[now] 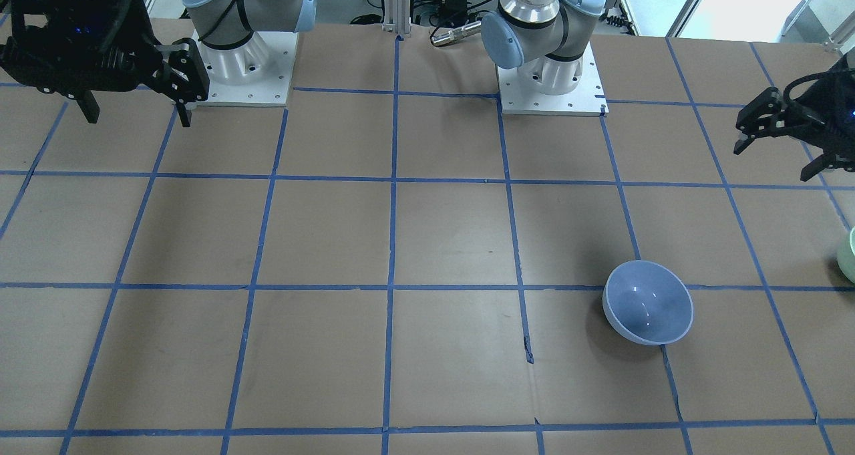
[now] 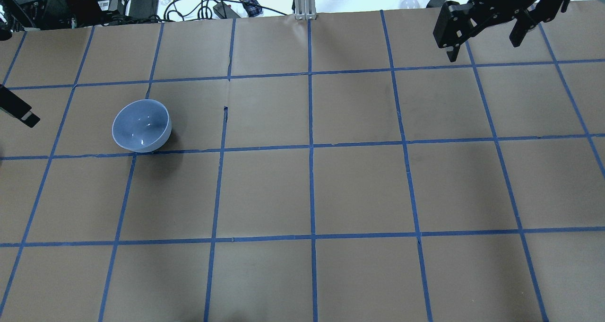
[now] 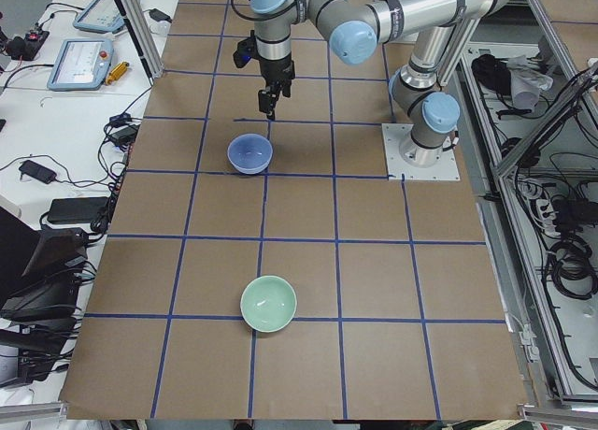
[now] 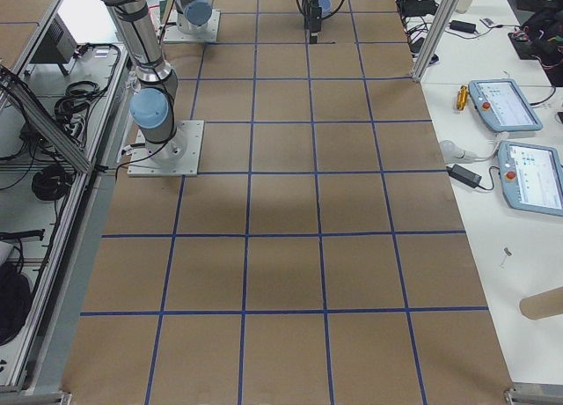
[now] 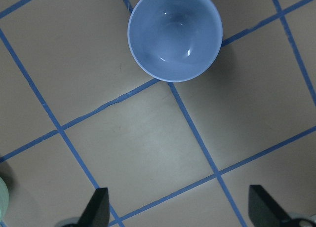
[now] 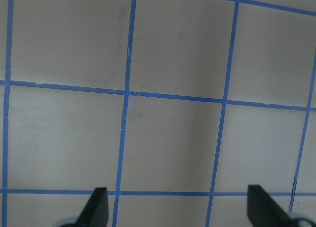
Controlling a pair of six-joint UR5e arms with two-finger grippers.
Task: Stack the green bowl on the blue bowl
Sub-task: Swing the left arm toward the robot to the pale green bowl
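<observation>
On table [image 3: 374, 280]: green bowl [image 3: 268, 304]; blue bowl [image 3: 249, 153]

A robotics lab, plainly: a table [image 3: 374, 290] papered brown and gridded with blue tape [image 2: 310, 147]; industrial arms [image 1: 541, 14] bolted to metal plates [image 1: 267, 87]; teach pendants [image 4: 506, 104] on the side bench [image 4: 493, 246]; aluminium framing [image 2: 305, 0]; cables [image 3: 572, 262] trailing alongside.
</observation>
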